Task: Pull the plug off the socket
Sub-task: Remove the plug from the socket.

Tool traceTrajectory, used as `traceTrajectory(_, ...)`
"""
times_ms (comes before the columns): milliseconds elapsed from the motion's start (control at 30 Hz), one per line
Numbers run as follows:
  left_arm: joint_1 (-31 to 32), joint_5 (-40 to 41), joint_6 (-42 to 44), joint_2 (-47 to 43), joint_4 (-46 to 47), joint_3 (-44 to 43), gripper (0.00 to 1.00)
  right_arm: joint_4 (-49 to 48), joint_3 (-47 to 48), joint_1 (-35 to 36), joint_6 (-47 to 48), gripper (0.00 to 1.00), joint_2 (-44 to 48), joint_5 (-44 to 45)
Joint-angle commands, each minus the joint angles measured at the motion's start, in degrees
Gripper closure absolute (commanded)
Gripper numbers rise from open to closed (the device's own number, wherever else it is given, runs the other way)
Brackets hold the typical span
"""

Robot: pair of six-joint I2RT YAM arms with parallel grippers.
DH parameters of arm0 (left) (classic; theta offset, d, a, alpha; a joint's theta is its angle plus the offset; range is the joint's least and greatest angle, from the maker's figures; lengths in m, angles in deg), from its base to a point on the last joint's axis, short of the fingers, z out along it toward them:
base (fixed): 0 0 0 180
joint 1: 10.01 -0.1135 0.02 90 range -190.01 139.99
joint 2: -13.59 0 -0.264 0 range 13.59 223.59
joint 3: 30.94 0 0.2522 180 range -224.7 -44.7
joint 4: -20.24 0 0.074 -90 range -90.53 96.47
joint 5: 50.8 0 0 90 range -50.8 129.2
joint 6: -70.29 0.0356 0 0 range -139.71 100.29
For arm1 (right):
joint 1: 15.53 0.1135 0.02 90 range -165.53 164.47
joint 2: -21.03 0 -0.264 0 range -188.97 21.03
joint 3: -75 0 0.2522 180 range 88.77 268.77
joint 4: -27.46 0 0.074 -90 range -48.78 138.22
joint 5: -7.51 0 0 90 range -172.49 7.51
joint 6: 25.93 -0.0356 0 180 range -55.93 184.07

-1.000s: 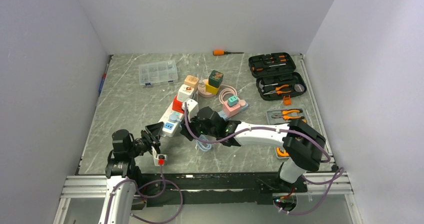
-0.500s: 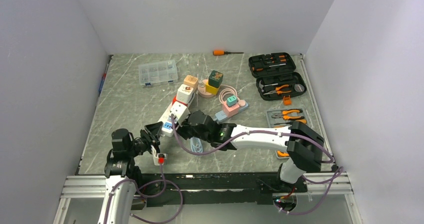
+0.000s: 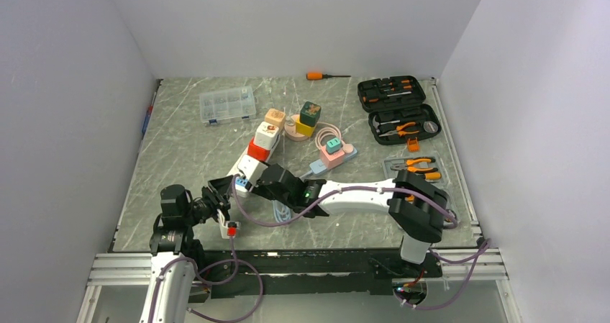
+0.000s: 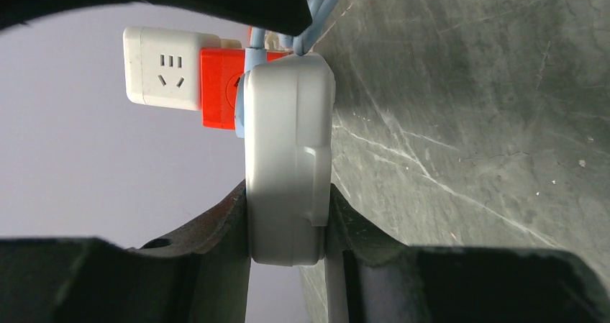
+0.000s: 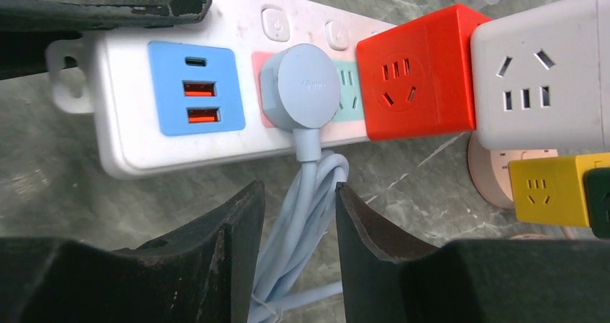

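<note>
A white power strip point(image 3: 237, 170) lies slantwise on the table. A round pale-blue plug point(image 5: 298, 85) sits in its socket beside a blue USB panel point(image 5: 196, 88), and its blue cable point(image 5: 306, 193) runs down into a coil. My left gripper point(image 3: 219, 193) is shut on the strip's near end point(image 4: 288, 157), one finger on each side. My right gripper point(image 3: 253, 186) is open and hangs just short of the plug, its fingers point(image 5: 237, 222) on either side of the cable, not touching the plug.
A red cube adapter point(image 5: 417, 75) and a white cube adapter point(image 5: 539, 71) sit in the strip right next to the plug. A yellow cube point(image 5: 550, 186), a pink socket point(image 3: 333, 154), a parts box point(image 3: 227, 105) and tool cases point(image 3: 400, 107) lie further back.
My right arm has turned its gripper but barely shifted it, close to the plug near the strip's near end. My left gripper has kept its hold and place.
</note>
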Motion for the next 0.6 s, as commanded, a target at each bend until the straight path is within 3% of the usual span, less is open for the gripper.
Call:
traceTrajectory(0,0.43,-3.53,1.55,-0.01,2.75,-4.02,1.00,-2.39,4.14,0.60,3.12,0.59,-2.94,3.89)
traceTrajectory(167,0.54,-3.31,2.50,0.63,2.25,-4.19,1.00,-6.84,5.76,2.28,6.57,0.75,-7.18,11.12)
traceTrajectory(300,0.56,-3.32,5.09,1.09,0.33,-4.44,1.00,-10.82,5.70,3.35,9.23,0.98,-8.62,16.15)
traceTrajectory(567,0.65,-0.42,21.58,4.10,-12.17,-5.56,0.99,-18.41,2.70,3.53,11.35,1.00,-5.98,21.90)
